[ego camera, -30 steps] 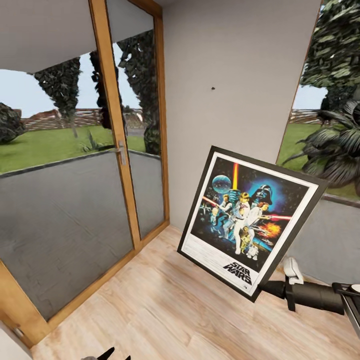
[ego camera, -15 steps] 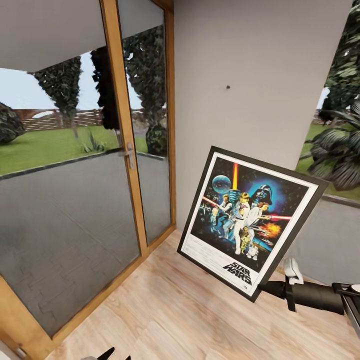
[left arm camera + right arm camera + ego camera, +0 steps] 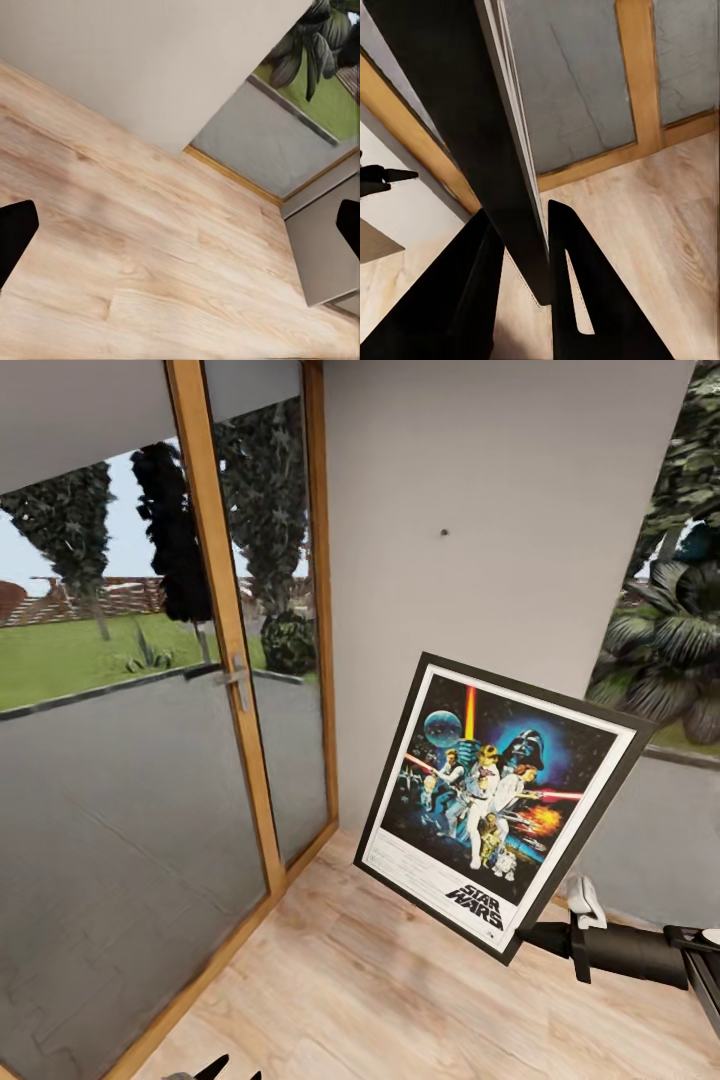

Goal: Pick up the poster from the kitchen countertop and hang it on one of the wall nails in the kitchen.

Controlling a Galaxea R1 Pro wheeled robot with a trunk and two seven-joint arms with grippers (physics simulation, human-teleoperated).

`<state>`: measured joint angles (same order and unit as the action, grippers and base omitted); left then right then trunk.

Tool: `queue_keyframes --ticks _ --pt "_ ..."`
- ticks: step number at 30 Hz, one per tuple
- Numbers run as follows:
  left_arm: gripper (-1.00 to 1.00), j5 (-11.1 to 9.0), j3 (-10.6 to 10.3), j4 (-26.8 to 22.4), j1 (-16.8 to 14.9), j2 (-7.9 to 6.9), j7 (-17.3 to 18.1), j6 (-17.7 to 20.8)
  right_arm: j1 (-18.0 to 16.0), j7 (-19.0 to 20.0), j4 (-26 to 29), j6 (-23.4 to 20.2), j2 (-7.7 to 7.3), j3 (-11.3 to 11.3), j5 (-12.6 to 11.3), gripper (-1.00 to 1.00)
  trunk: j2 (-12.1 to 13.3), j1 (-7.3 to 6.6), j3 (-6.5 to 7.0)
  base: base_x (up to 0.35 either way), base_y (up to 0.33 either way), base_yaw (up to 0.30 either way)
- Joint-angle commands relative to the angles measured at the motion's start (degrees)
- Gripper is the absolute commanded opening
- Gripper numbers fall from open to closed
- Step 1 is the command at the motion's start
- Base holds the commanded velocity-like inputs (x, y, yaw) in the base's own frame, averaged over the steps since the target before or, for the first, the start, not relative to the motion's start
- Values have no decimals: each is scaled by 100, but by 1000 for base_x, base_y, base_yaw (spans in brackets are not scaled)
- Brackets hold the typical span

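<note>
A pale grey wall is standing ahead of the robot, filling the far middle of the head view, and a light wooden floor is running from its foot toward the near side. On the left, a glass door in a warm wooden frame is showing paving, lawn and dark trees outside; on the far right, a window is showing leafy plants.

The poster is hanging in the air in front of the wall, low and right of centre, tilted so that its top edge is leaning to the right. Its dark space scene with figures and its black title are facing the head camera.

The right gripper is reaching in from the near right and is clamping the poster's lower right corner. In the right wrist view the thin black frame is sitting edge-on between the two dark fingers, which are pressing on both faces.

The left gripper is pointing down at bare floor near the wall's foot, its fingertips spread wide apart at either edge of the left wrist view and holding nothing.

A wall nail is showing as a tiny dark dot high on the grey wall, well above the poster's top edge and apart from it.
</note>
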<state>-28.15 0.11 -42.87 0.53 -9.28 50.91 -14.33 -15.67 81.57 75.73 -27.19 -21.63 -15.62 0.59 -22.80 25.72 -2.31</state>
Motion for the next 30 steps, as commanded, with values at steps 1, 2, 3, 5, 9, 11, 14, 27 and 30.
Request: queue_keyframes --ticks 1,2,3,5,9,11,14,27,30 --pt "100 -24 -3 -2 0 -1 15 -9 -7 34 3 -76 1 -3 3 -100 -12 6 -11 247 270 -299" --pt "100 -24 -3 -2 0 -1 15 -9 -9 34 3 -76 1 -3 3 -100 -12 6 -11 247 271 -299" --pt "100 -24 -3 -2 0 -2 15 -9 -10 34 3 -76 1 -3 3 -100 -12 6 -11 247 271 -300" --pt "100 -24 -3 -2 0 -1 15 -10 -9 34 3 -76 1 -3 3 -100 -12 6 -11 247 271 -300" --pt "100 -24 -3 -2 0 0 15 -9 -7 34 3 -76 1 -3 3 -100 -12 6 -11 247 274 -300" --pt "100 -24 -3 -2 0 0 15 -9 -7 34 3 -76 1 -3 3 -100 -12 6 -11 247 276 -300" --pt "100 -24 -3 -2 0 2 15 -9 -8 34 3 -76 1 -3 3 -100 -12 6 -11 247 277 -300" --pt "100 -24 -3 -2 0 -3 15 -11 -9 34 3 -76 1 -3 3 -100 -12 6 -11 244 282 -300" --pt "100 -24 -3 -2 0 -2 15 -15 -8 34 3 -76 1 -3 3 -100 -12 6 -11 239 284 -300"
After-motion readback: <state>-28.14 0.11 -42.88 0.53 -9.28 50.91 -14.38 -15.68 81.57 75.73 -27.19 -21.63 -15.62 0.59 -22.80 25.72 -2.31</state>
